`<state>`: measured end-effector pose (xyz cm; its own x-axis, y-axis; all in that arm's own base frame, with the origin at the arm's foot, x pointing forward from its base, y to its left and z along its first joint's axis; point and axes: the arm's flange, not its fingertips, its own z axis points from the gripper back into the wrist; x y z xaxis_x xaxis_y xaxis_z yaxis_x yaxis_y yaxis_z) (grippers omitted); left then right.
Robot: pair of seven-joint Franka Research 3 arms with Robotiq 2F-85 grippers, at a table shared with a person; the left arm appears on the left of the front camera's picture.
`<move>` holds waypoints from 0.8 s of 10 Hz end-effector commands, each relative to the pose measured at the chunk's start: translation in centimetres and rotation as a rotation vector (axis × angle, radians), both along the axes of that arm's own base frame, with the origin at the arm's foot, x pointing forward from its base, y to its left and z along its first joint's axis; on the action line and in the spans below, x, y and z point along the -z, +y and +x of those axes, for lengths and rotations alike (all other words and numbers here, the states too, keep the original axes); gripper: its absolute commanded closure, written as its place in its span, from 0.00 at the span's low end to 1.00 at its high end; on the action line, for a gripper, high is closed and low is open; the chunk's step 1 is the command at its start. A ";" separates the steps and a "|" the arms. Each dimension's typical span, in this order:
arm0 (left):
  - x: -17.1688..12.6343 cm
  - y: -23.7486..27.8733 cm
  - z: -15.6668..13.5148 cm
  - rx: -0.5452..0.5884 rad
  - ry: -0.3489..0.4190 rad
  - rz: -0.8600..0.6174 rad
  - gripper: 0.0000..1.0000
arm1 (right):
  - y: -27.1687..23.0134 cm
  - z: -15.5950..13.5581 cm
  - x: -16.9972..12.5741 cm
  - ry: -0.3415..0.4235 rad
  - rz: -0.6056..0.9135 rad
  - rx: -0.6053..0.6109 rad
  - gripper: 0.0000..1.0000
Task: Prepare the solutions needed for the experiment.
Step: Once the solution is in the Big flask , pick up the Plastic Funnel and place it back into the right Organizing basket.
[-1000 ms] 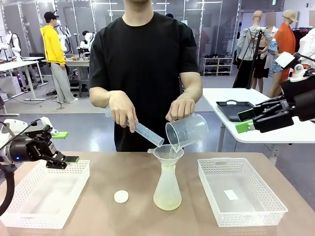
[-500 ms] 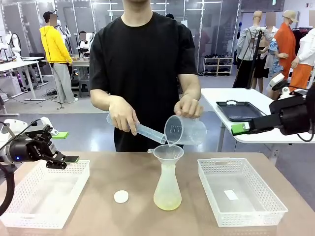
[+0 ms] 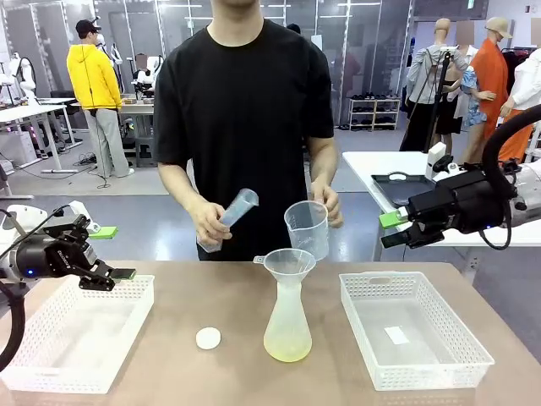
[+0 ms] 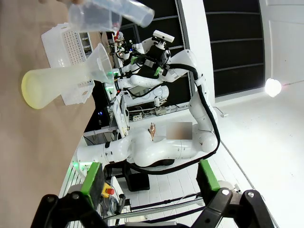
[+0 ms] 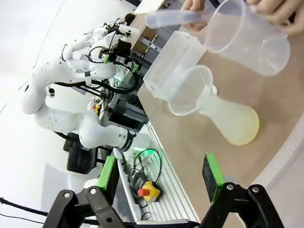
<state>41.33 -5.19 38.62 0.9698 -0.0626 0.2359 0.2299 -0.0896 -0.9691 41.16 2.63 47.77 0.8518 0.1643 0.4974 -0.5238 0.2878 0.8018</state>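
The solutions [image 3: 287, 344] are a shallow pale yellow layer in a clear conical flask [image 3: 287, 321] with a funnel [image 3: 289, 264] in its neck, at the table's middle. The flask [image 4: 52, 84] lies sideways in the left wrist view, and the flask [image 5: 230, 118] also appears in the right wrist view. The person holds an empty measuring cylinder [image 3: 228, 218] and a clear beaker [image 3: 307, 227] just above and behind the funnel. My left gripper [image 3: 114, 253] hovers open over the left basket. My right gripper [image 3: 390, 229] hangs open in the air at the right, pointing toward the person's beaker. Both hold nothing.
A white mesh basket [image 3: 51, 355] stands at the left and another basket [image 3: 423, 364] at the right, with a small white slip inside. A round white cap [image 3: 208, 338] lies left of the flask. A side table carrying a black tray [image 3: 404, 188] is behind the right arm.
The person has stopped pouring and drawn the beaker and cylinder back from the funnel, beaker now upright. My right arm has swung leftward and lower. The left arm has not moved.
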 end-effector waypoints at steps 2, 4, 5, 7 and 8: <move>-0.3 0.0 0.0 -0.001 -0.004 -0.016 0.00 | -0.7 0.1 0.0 0.104 -0.023 0.010 0.11; -0.3 0.0 0.0 -0.001 -0.004 -0.016 0.00 | -1.1 0.1 0.3 0.034 -0.049 0.049 0.11; -0.3 0.0 0.0 -0.001 -0.004 -0.016 0.00 | -0.8 0.0 0.6 0.068 -0.014 0.021 0.11; -0.3 0.0 0.0 -0.001 -0.004 -0.016 0.00 | -0.8 0.0 0.6 0.068 -0.014 0.021 0.11; -0.3 0.0 0.0 -0.001 -0.004 -0.016 0.00 | -0.8 0.0 0.6 0.068 -0.014 0.021 0.11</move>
